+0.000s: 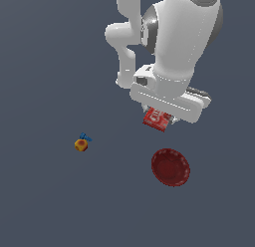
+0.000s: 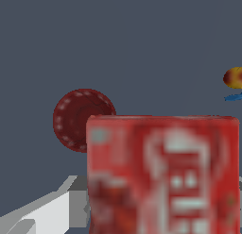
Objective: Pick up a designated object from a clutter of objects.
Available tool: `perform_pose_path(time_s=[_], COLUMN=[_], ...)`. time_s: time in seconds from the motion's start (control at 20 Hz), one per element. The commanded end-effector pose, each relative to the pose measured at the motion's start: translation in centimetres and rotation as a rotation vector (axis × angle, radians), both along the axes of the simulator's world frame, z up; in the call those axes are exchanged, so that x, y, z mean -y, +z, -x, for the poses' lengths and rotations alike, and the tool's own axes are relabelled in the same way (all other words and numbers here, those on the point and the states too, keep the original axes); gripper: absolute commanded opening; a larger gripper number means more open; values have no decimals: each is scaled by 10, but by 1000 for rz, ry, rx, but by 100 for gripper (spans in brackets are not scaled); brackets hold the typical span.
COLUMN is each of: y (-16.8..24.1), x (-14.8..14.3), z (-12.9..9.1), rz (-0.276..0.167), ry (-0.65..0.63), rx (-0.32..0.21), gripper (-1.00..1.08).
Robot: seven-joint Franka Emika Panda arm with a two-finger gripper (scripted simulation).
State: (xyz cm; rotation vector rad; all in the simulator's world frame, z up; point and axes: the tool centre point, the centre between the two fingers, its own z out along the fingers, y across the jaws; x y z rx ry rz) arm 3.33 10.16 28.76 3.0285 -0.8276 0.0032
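1. I am gripping the red box [image 1: 158,119] in my end effector [image 1: 160,120], closed on it.
2. I am holding it above the table [image 1: 45,201], clear of the bowl [image 1: 171,167], so nothing snags.

Flat, dim, shadowless renders; wrist view blurred

Arm [image 1: 179,37] — glossy white rounded shells, dark grey bands at the joints. Hand block [image 1: 167,99] white, boxy, with a small dark recess on one end. A tiny cyan mark sits on the topmost link.
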Motion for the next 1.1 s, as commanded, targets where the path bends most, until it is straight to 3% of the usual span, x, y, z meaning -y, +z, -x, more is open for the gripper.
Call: perform_pose_path(time_s=[0.0, 0.55, 1.05], y=[21, 89, 118], x=[-15, -67, -88], z=[-6, -31, -43], rz=[0, -2, -3], ry=[-1, 0, 0], rx=[-1, -1, -1], gripper=[-100, -100, -100])
